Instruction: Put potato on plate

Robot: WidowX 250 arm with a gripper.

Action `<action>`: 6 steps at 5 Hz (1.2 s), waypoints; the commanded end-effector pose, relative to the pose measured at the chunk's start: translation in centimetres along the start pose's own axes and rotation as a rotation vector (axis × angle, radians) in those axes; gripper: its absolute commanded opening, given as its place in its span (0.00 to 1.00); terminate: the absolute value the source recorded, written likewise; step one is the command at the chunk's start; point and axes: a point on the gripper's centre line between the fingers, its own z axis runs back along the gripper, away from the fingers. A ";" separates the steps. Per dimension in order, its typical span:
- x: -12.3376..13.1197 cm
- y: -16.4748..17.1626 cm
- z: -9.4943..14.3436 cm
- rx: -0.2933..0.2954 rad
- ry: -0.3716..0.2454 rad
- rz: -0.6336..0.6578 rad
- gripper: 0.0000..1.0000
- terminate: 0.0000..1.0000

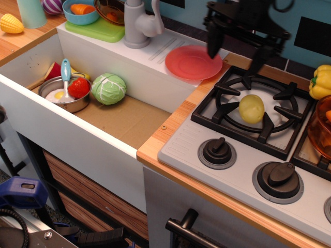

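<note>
The stove grate (pixel 253 111) serves as the reference landmark. The potato (pixel 251 108) sits at the centre of this black grate, resting between its prongs, upright and untouched.

The tool (pixel 235 49) hangs above the rear-left corner of the stove grate. Its two dark fingers (pixel 213 44) are spread wide apart, one over the right edge of the plate and the other over the back of the grate. Nothing is held between them. The tool is clear of the potato and is higher in the picture than it.

The plate (pixel 189 63) lies flat to the left of the stove grate, on the white ledge behind the sink (pixel 31 111). No object rests on its surface.

The stove knobs (pixel 217 151) are located in front of the stove grate, on the grey panel. A yellow bell pepper (pixel 320 80) stands to the right of the grate, at the picture edge.

Further left of the stove grate, inside the sink, a green cabbage (pixel 108 88) lies beside a metal pot (pixel 64 95). The pot holds a fried egg, a red item and a blue-handled utensil.

The grey faucet (pixel 138 23) stands behind the sink, to the left of the plate. A blue bowl (pixel 80 11) sits on a green board left of the faucet. A corn cob (pixel 11 23) lies on the wooden tabletop (pixel 160 142) at the far left.
</note>
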 end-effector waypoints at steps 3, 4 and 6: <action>0.0 -1.6 -2.3 -0.102 -0.074 0.012 1.00 0.00; -0.3 -1.3 -3.4 -0.139 -0.077 0.016 1.00 0.00; -1.5 -0.2 -6.1 -0.164 -0.121 0.040 1.00 0.00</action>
